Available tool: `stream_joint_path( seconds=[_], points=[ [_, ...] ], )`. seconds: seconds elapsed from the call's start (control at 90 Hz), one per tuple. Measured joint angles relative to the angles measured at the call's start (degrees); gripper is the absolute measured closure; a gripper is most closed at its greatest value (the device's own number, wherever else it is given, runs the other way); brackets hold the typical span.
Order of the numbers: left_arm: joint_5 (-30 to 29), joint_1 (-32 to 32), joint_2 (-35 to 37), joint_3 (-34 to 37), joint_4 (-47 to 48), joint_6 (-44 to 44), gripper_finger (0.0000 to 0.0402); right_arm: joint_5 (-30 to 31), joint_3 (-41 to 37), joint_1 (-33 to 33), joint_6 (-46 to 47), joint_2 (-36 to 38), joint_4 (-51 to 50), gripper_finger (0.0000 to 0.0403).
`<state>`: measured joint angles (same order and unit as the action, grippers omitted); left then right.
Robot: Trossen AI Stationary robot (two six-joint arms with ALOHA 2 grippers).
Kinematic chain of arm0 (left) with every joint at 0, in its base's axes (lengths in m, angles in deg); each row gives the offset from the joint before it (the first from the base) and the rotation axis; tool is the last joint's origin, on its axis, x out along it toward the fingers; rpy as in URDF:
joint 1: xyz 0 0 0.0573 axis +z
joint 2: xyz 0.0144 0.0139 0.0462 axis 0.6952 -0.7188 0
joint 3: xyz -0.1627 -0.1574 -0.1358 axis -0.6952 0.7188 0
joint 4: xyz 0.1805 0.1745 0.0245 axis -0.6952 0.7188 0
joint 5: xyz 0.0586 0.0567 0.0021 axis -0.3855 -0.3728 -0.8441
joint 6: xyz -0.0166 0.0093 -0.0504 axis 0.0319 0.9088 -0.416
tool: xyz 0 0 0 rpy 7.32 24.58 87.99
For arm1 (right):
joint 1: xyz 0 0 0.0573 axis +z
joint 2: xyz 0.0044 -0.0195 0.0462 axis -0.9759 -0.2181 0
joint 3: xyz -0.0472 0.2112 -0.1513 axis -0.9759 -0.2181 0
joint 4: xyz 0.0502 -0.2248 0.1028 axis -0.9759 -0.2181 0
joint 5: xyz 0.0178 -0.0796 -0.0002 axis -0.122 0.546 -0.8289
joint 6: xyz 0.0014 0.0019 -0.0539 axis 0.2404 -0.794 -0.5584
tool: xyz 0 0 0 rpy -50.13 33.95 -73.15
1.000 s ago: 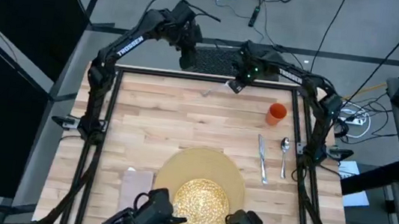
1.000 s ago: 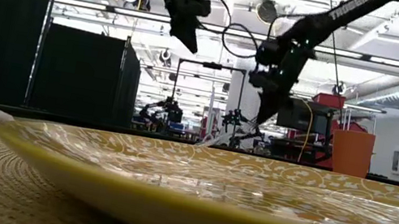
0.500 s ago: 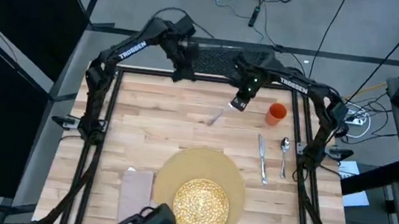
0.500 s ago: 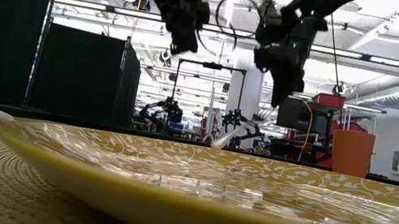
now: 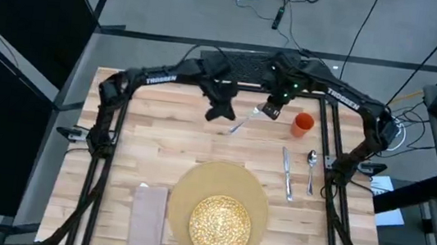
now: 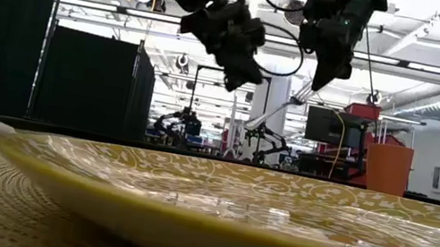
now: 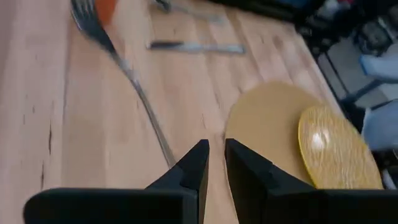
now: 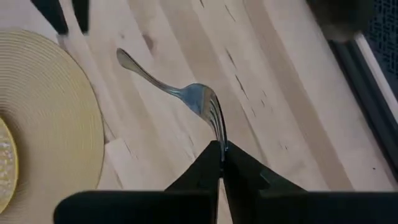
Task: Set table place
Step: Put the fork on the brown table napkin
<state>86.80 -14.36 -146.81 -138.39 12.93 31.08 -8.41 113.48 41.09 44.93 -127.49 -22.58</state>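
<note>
Above the far half of the table (image 5: 160, 124), beyond the placemat (image 5: 220, 190), my left gripper (image 5: 218, 111) hovers with its fingers spread a little, nothing between them, its tips reaching toward the handle end of the fork (image 5: 242, 124). My right gripper (image 5: 270, 110) pinches that fork by its tines, jaws pressed together on the metal, so the handle hangs free and slopes down toward the placemat. This looks like a hand-over in mid-air. To do it well, I judge I should hold the right gripper steady, bring the left fingers around the handle squarely, and release the tines only once that grip is firm; polished steel is slick and thin, likely to twist.

The placemat is a round, ribbed woven disc, tan; on its near side sits the speckled yellow plate (image 5: 220, 224), glossy. Left of the placemat lies the soft beige napkin (image 5: 148, 209). Right of it lie the knife (image 5: 287, 173) and spoon (image 5: 310, 169), and beyond them the orange cup (image 5: 302, 125).
</note>
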Motion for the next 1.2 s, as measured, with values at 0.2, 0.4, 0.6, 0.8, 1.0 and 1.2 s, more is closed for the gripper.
stream_joint_path(
  seconds=[0.2,0.4,0.6,0.8,1.0,1.2],
  points=[
    [-5.5,-2.6,-0.7,0.0,-1.2,-0.5,0.0357,-0.1,0.0,1.1,0.5,0.0,-1.8,0.0403],
    [-8.9,-4.2,-2.3,0.1,-2.3,-1.2,0.0305,0.0,0.0,2.2,0.7,0.3,-3.3,0.0403],
    [-14.2,-4.8,-2.6,0.0,-6.8,-4.6,0.0245,0.1,0.0,2.4,0.9,2.8,-2.9,0.0403],
    [-14.2,-5.3,-2.5,0.0,-10.8,-9.0,0.0226,0.1,0.0,2.4,1.1,3.9,-1.9,0.0403],
    [-14.1,-6.4,-2.5,0.0,-11.5,-10.2,0.0226,0.1,0.0,2.4,1.0,3.9,-0.7,0.0403],
    [-15.4,-7.6,-2.5,0.0,-13.2,-10.2,0.0226,0.1,0.0,2.4,0.9,3.9,-0.6,0.0403]
  ],
)
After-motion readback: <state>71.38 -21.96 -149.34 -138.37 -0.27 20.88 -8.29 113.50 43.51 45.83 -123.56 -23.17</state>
